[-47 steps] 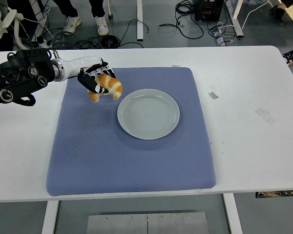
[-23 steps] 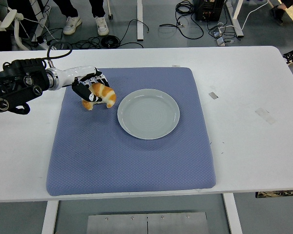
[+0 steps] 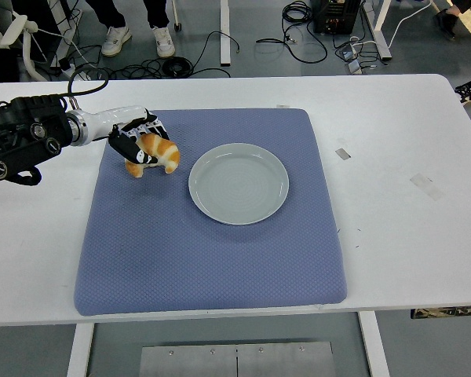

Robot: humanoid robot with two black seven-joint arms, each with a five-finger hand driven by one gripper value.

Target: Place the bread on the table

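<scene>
Since 1 s ago, left hand (image 3: 133,144) is carrying golden-brown crusty croissant (image 3: 154,153) toward 9 o'clock, gripping its midsection; likely light, crushable.

Left arm (image 3: 23,137) cut off at picture edge; fingers (image 3: 129,148) partly hide bread (image 3: 158,151).

Left arm (image 3: 31,141) reaching in from the left edge, white wrist extended, left hand (image 3: 133,143) low over the mat, dark fingers (image 3: 129,149) curled, apparently closed around the bread (image 3: 155,152)
</scene>
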